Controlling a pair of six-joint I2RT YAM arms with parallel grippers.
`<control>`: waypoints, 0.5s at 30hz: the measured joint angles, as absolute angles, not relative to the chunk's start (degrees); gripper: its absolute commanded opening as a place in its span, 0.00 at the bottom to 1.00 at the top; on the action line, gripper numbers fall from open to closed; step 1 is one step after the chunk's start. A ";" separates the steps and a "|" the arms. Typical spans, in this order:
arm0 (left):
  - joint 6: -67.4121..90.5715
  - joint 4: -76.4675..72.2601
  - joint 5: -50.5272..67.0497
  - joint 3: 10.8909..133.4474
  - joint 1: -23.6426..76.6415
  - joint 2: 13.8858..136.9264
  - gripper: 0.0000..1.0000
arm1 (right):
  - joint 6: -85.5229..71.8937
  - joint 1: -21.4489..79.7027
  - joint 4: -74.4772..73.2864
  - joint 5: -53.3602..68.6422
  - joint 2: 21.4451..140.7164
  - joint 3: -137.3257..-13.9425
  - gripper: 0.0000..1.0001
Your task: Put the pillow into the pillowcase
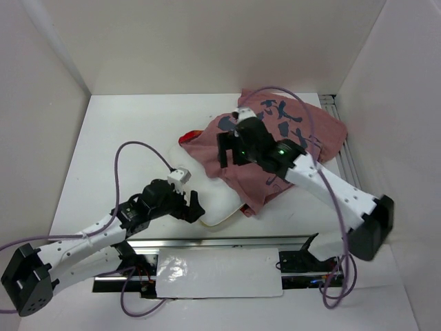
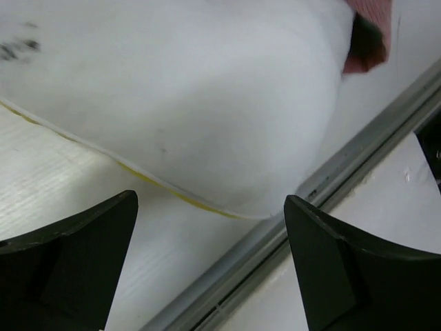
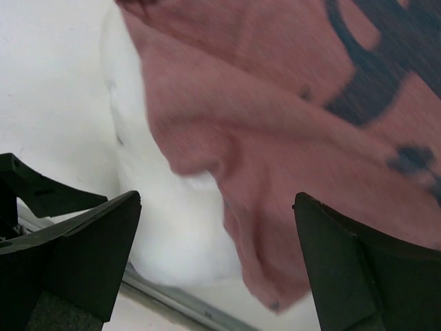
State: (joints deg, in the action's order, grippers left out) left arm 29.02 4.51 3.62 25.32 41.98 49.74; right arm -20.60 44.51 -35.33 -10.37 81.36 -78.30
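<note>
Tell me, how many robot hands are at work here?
2. The left hand is open at the near edge of the pillow. The right hand is open above the pillowcase, farther back. No others seem hidden.

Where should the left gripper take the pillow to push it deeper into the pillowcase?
Take the pillow by its bare rounded corner at the yellow seam, coming from the left, where the open left gripper faces it. That corner sticks out of the pillowcase, and the seam is thin; the middle looks too plump.
</note>
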 measured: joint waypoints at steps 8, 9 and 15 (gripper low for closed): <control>31.53 9.58 -4.14 28.86 59.59 57.58 1.00 | -26.17 43.97 -43.00 -8.14 64.49 -61.43 0.99; 31.83 9.74 -4.86 29.71 60.66 60.05 1.00 | -26.81 44.25 -44.45 -7.70 64.16 -59.99 0.99; 34.87 8.51 -7.86 30.50 61.43 68.58 0.98 | -29.95 45.52 -46.96 -7.25 63.88 -53.01 0.99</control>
State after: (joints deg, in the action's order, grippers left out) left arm 34.87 8.51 -7.86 30.50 61.43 68.58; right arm -29.95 45.52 -46.96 -7.25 63.88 -53.01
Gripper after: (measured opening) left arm 1.000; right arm 0.990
